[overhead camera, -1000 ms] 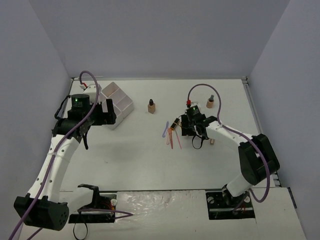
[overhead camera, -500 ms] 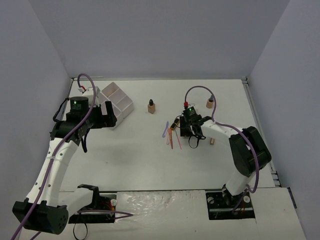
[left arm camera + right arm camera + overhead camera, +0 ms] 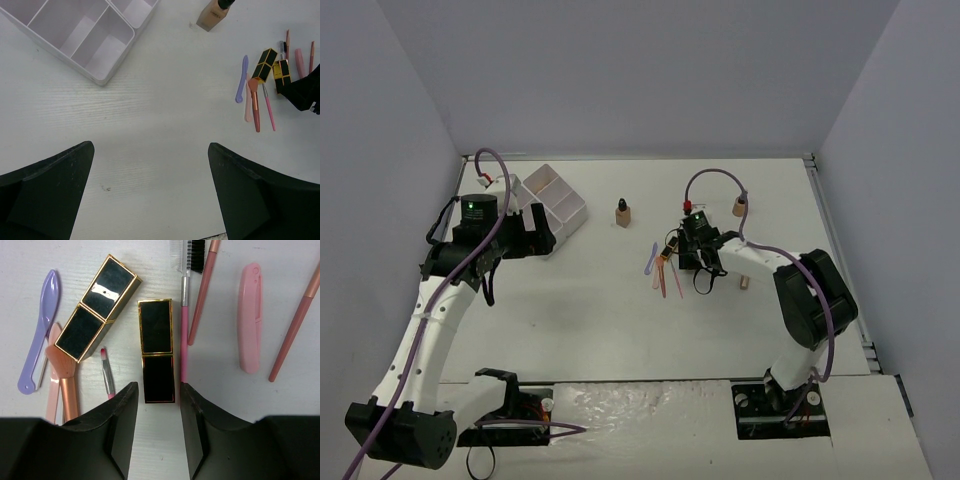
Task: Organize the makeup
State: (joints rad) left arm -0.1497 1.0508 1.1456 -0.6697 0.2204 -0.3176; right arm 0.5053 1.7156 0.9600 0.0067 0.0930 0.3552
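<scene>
Straddling a lipstick tube [image 3: 156, 340], the right tool [image 3: 156, 389] shows this only wrist-close.

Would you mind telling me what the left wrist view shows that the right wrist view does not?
Only the left wrist view: the white divided box, a tan bottle and the open left gripper. Only the right wrist view: how the right gripper straddles the near end of one black-gold lipstick tube, small gaps either side. Both: that tube, the second lipstick tube, the purple spatula and the pink sticks.
</scene>
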